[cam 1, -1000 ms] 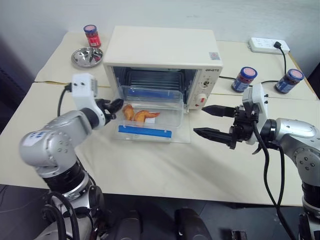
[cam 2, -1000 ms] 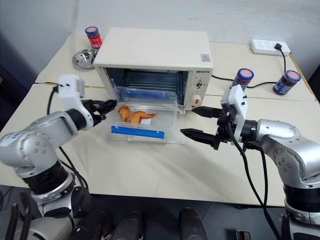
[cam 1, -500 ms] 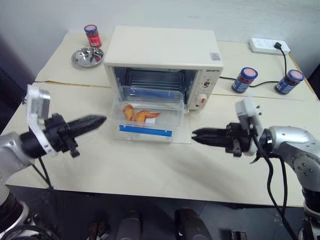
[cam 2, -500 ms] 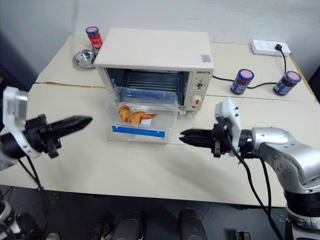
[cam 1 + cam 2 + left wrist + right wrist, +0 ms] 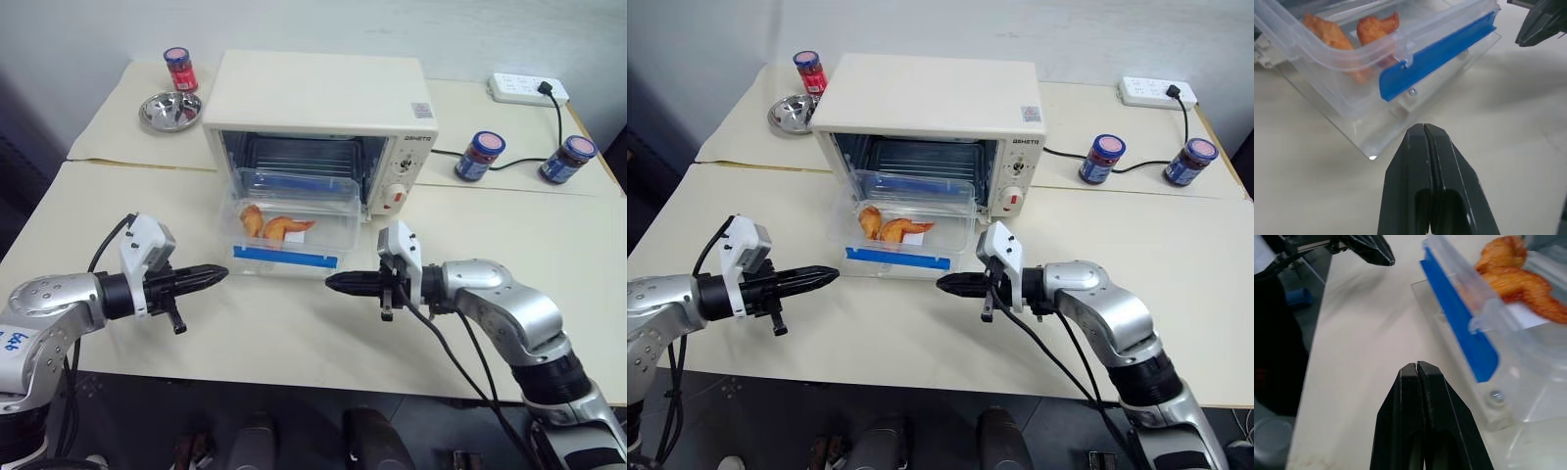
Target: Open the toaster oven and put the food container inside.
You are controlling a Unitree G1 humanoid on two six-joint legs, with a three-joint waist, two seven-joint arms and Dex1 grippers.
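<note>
I see the container (image 5: 289, 227) half out on the oven (image 5: 318, 127) door, long side facing me. Both jaws clenched, empty; right gripper (image 5: 335, 284) nearer than left gripper (image 5: 217, 274).

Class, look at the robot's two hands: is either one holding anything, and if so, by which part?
Nothing is held. The left hand and right hand are both shut on nothing.

Head pair high over the near edge, wrist cameras low and close.

Both eye views look forward and down across the tabletop (image 5: 294, 333) to its far edge. Each wrist view sits just behind its hand, skimming the surface; both share the food container (image 5: 1400, 68) with its blue clip, and each catches the opposite hand.
</note>
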